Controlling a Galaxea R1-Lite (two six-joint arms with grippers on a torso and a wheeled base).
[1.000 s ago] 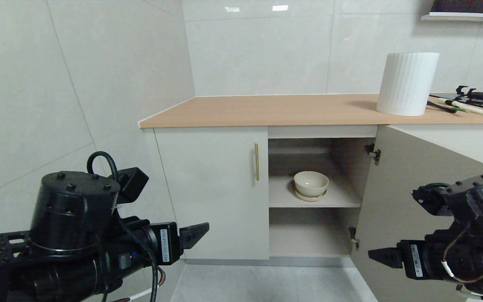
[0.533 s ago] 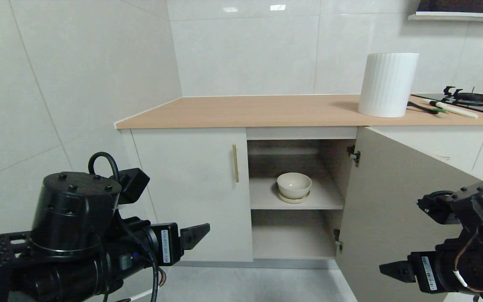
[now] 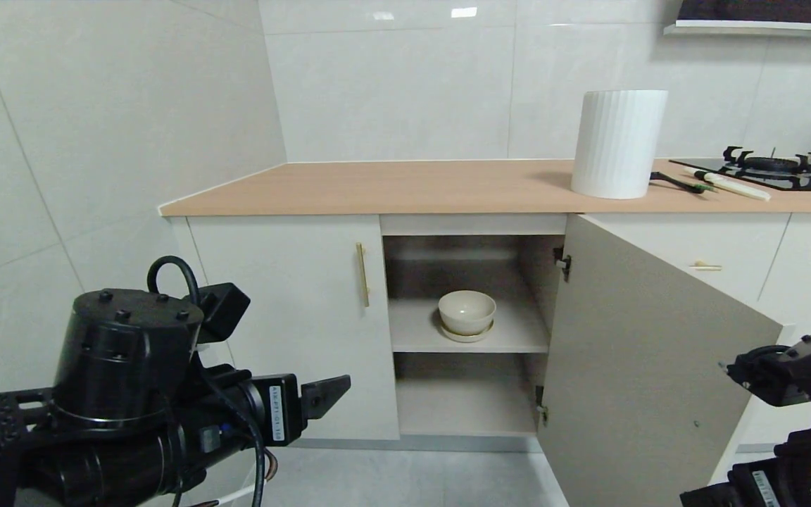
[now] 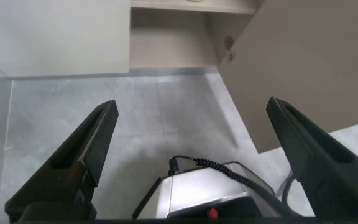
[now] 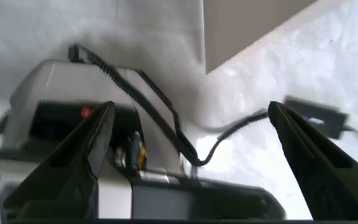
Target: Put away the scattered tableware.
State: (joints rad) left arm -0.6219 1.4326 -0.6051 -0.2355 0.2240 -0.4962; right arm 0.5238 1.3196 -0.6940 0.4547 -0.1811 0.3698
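Utensils (image 3: 722, 184) lie on the table (image 3: 412, 186) at two o'clock, long axes ten-to-four, nearer the right end effector (image 5: 191, 109) than the left end effector (image 4: 190, 109), both released.

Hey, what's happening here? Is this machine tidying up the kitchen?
A two-armed robot faces a low cabinet whose right door hangs open. Inside, a bowl sits on a small plate on the middle shelf. The left gripper and right gripper are both open and empty, held low. On the counter a white ribbed container stands beside some long utensils.
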